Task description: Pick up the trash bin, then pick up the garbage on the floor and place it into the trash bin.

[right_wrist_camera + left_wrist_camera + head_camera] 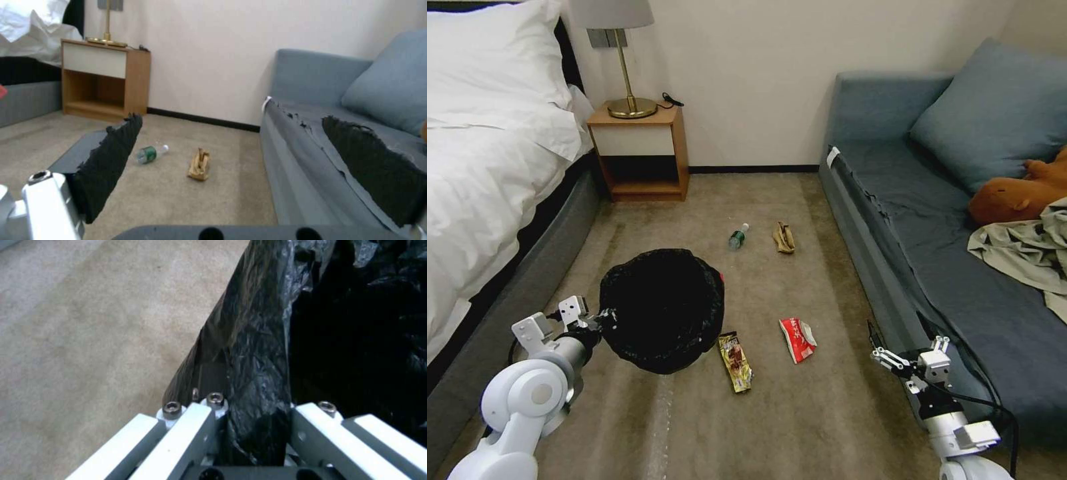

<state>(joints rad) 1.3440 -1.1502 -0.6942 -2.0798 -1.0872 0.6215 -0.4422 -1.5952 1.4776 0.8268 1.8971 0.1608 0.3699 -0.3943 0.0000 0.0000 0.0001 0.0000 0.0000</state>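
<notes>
The trash bin point(662, 308), lined with crinkled black plastic, is in front of me on the left. My left gripper point(606, 319) is shut on its near-left rim, and in the left wrist view the black liner point(258, 380) sits pinched between the white fingers point(195, 426). On the carpet lie pieces of garbage: a yellow-brown wrapper point(735, 361), a red-white packet point(798, 339), a green bottle point(738, 237) and a tan scrap point(784, 238). My right gripper point(906, 347) hangs open and holds nothing, low beside the sofa front. Its wrist view looks toward the bottle point(151, 154) and the scrap point(198, 164).
A white bed point(487, 167) runs along the left and a blue-grey sofa point(934, 220) along the right, with a brown plush toy point(1014, 197) and beige clothing point(1027, 257) on it. A wooden nightstand point(640, 153) with a lamp stands at the far wall. Carpet lies between.
</notes>
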